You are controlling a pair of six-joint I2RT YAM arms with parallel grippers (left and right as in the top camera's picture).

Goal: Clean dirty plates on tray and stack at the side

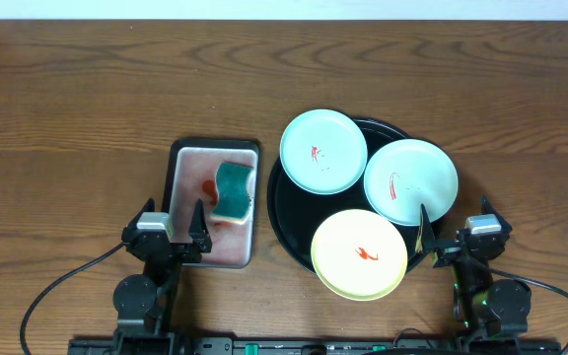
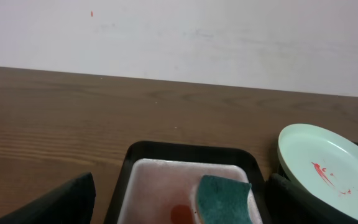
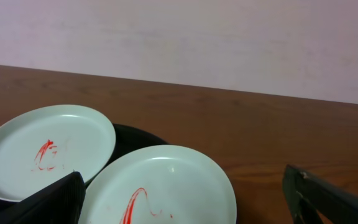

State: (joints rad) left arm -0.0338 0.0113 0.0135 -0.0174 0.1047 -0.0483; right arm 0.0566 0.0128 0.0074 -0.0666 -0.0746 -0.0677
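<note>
From overhead: large round glossy black tray (image 1: 286, 212) sits right of centre and carries all three plates. They are a pale mint plate with red smear (image 1: 323, 151) far-left, a second mint plate (image 1: 410, 182) at right, also smeared, and a pale yellow plate (image 1: 359, 253) nearest. All three overhang the raised rim. Their edges are packed close; can't tell if they touch. Just left of it, across a narrow gap, is a rectangular silver-grey tray (image 1: 187, 177) with a teal sponge (image 1: 233, 191) and red stains. Open room: brown wood-grain tabletop (image 1: 87, 99) is bare across the far half and both outer sides. At the near edge, left gripper (image 1: 174, 219) has fingers spread wide and holds nothing, one finger over the grey tray's near corner. The right gripper (image 1: 454, 219) is likewise spread and empty, its inner finger by the gap between the yellow and right mint plates.

Left wrist: fingers (image 2: 61, 202) sit at the frame corners, wide apart, with sponge and stained tray between them and a mint plate at right.

Right wrist: fingers (image 3: 328, 199) are wide apart. Two smeared mint plates lie ahead-left, with bare wood ahead-right up to the pale wall (image 3: 179, 37).
</note>
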